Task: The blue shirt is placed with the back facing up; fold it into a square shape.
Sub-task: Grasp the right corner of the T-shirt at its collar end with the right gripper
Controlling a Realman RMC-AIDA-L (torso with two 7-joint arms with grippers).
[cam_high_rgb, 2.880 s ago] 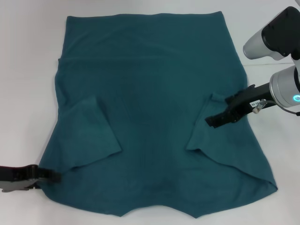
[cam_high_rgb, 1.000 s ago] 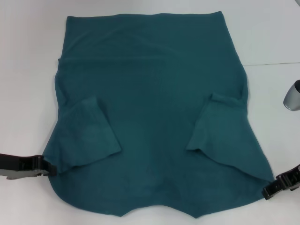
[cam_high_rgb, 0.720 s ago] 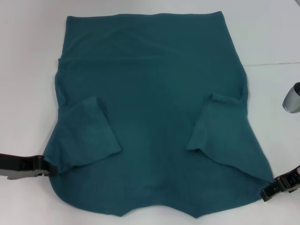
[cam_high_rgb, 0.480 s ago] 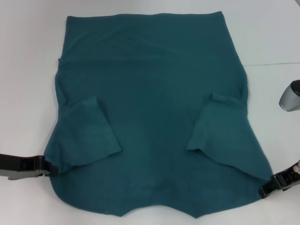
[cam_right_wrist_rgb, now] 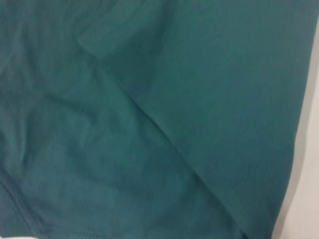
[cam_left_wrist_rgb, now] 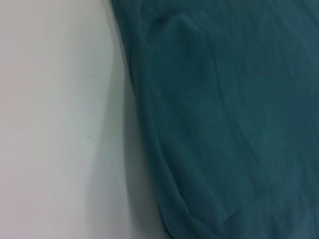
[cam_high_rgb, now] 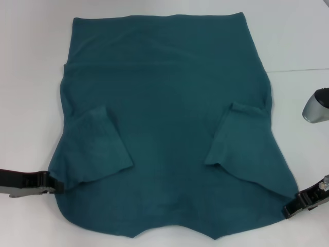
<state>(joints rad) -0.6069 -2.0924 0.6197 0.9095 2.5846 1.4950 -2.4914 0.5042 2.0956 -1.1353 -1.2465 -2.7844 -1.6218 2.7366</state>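
Note:
The blue shirt (cam_high_rgb: 164, 103) lies flat on the white table, hem at the far side and neckline at the near edge. Both sleeves are folded inward: the left sleeve (cam_high_rgb: 95, 146) and the right sleeve (cam_high_rgb: 234, 136) rest on the body of the shirt. My left gripper (cam_high_rgb: 56, 186) sits low at the shirt's near left shoulder corner, closed on its edge. At the near right shoulder corner is my right gripper (cam_high_rgb: 288, 212), open over the cloth. The left wrist view shows the shirt (cam_left_wrist_rgb: 224, 114) edge beside bare table. Teal cloth (cam_right_wrist_rgb: 149, 124) fills the right wrist view.
White table (cam_high_rgb: 31, 77) surrounds the shirt on the left, far and right sides. A silver part of the right arm (cam_high_rgb: 316, 107) hangs at the right edge. A thin seam line (cam_high_rgb: 298, 70) runs across the table at the right.
The right gripper has left the folded right sleeve and come down to the near right shoulder corner, creeping slightly closer in the last second. The left gripper closed on the left corner earlier, then held still.

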